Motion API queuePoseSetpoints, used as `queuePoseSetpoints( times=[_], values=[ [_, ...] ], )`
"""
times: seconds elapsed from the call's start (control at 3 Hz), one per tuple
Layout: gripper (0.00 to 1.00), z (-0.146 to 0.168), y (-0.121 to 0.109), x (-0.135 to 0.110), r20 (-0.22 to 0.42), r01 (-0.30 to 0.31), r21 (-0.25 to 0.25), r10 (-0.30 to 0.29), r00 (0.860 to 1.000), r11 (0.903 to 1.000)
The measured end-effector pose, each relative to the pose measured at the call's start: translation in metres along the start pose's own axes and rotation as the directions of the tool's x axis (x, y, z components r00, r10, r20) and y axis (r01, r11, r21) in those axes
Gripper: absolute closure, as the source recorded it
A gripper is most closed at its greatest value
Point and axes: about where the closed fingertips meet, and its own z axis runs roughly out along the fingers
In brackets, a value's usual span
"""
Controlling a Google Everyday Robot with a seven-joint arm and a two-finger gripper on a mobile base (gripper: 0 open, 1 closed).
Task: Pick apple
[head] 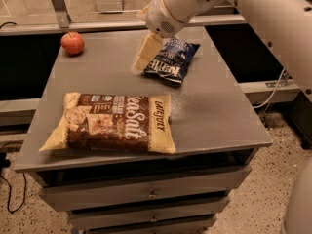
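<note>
Apple [72,43] small, red w/ paler patch; gripper [139,64] beside blue bag [171,62], grip unclear.

Table [219,116] layout: apple, two snack bags, gripper above the back middle.
Apple [72,43] on the table's back left corner, well apart from the rest. Large snack bag [114,123] lies flat at front left, near the front edge. Small chip bag [171,61] at back centre-right, behind the large bag. Gripper [143,57] just left of the small bag, between it and the apple; arm [253,13] comes in from the upper right. Drawers [151,194] under the tabletop.
</note>
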Motion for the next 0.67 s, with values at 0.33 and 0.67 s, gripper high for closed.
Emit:
queuePoseSetpoints(
  times=[0.33,0.67],
  values=[
    [0.0,0.056,-0.041,-0.015,0.065,-0.024,0.039,0.021,0.998,0.9989],
    [0.0,0.112,-0.075,-0.029,0.123,-0.067,0.044,0.061,0.991,0.9968]
  ],
)
